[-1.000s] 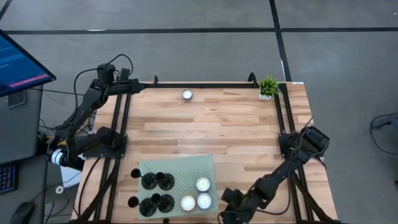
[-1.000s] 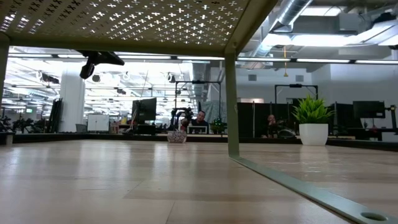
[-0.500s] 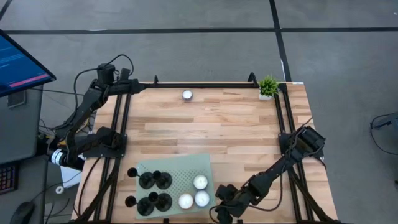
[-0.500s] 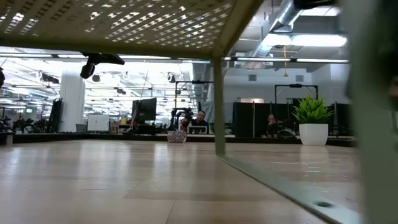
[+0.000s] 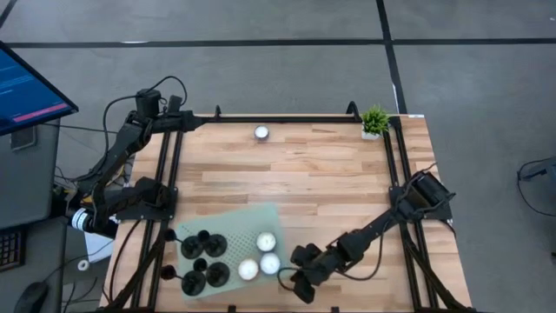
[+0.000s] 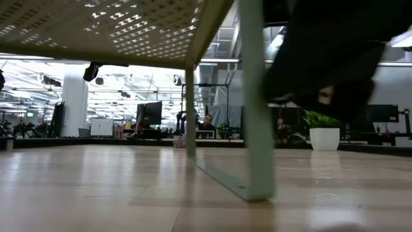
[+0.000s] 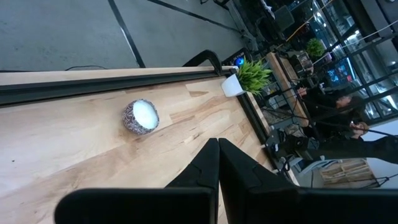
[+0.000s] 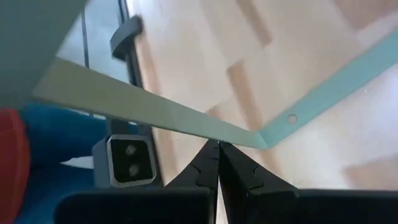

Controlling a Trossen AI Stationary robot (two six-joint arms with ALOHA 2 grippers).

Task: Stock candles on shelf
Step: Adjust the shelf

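The pale green perforated shelf [image 5: 228,233] stands on its legs near the table's front edge, turned askew. Three white candles [image 5: 265,243] sit on its right part. A fourth candle [image 5: 261,133] rests on the table at the far edge and also shows in the left wrist view [image 7: 140,116]. My right gripper [image 5: 294,283] is shut, low at the shelf's near right corner. My left gripper [image 5: 193,119] is shut and empty above the far left corner, left of the fourth candle. My right gripper pushes the shelf with its shut fingertips [image 8: 217,152], coming level from the table's right side. A green frame bar [image 8: 143,106] at the shelf's near right corner lies right across the tips. The shelf stands on the table by its legs [image 6: 256,129].
Several black round holders [image 5: 207,247] stand on the shelf's left part. A small potted plant [image 5: 375,120] stands at the far right corner. Black rails [image 5: 395,165] run along both table sides. Bare planks [image 5: 295,178] lie between the shelf and the far candle.
My right gripper has gone toward the table's left edge, staying shut. The shelf has slid left before it and turned counter-clockwise, its right end swinging toward the far edge. The three candles and the black holders have ridden along on it.
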